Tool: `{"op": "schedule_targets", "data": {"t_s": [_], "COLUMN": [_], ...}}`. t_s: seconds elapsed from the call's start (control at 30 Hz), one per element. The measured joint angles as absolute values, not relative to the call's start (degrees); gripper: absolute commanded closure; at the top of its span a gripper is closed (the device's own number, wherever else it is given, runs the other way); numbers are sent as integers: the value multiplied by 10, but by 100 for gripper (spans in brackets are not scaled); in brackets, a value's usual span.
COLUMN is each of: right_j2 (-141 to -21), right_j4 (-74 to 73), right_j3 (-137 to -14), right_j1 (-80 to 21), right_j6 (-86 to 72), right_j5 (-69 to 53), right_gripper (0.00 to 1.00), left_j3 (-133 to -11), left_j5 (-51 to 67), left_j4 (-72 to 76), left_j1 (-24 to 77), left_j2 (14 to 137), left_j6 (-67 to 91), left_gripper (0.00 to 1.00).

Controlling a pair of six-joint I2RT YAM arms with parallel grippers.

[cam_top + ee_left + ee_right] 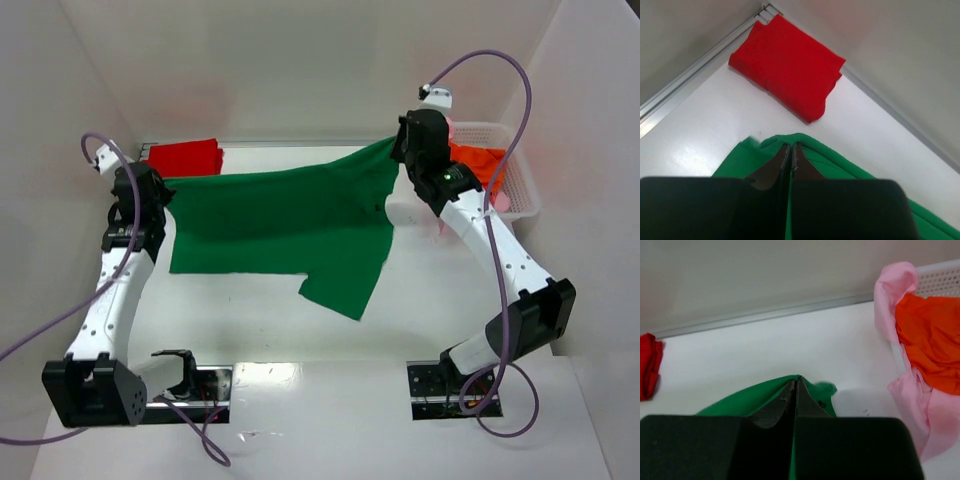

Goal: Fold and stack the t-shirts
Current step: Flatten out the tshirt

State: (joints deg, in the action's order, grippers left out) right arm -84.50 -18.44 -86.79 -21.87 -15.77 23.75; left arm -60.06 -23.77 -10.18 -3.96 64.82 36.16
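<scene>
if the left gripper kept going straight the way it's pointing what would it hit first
Probably the folded red t-shirt, lying ahead of the left gripper near the back corner. Only bare table lies between, though depth is unclear. Its jaws are shut on the green t-shirt.

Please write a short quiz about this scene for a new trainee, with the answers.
1. True or false: the red t-shirt lies folded near the far left corner of the table.
2. What do the left gripper and the right gripper hold? A) red t-shirt B) green t-shirt C) nothing
3. Fill in: the orange t-shirt lies in the white ____.
Key: 1 true; 2 B; 3 basket.
</scene>
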Motion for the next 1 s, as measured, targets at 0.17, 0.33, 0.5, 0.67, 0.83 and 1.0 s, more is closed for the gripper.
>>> {"op": "schedule_targets", "data": {"t_s": [0.17, 0.33, 0.5, 0.67, 0.83, 1.0], "right_j2": [-852, -783, -638, -484, -396, -360], "right_j4": [-183, -193, -208, -263, -314, -337], "right_j3": [-922, -932, -923, -934, -1008, -1018], "right_j1": [-213, -213, -213, -213, -213, -211], "right_j6": [-155, -152, -151, -151, -147, -142], "right_j5": [233, 222, 199, 172, 142, 128], "right_gripper": [100, 100, 100, 100, 100, 100], "left_j3": [-653, -682, -672, -677, -694, -695], "left_j5": [-216, -182, -149, -138, -147, -167], "left_j4": [-94, -103, -122, -186, -232, -255], "left_j1": [-48, -48, -48, -47, -17, 7], "left_j2": [689, 628, 465, 283, 182, 147], "left_j6": [350, 337, 332, 334, 354, 366], "left_gripper": [100, 100, 100, 100, 100, 100]}}
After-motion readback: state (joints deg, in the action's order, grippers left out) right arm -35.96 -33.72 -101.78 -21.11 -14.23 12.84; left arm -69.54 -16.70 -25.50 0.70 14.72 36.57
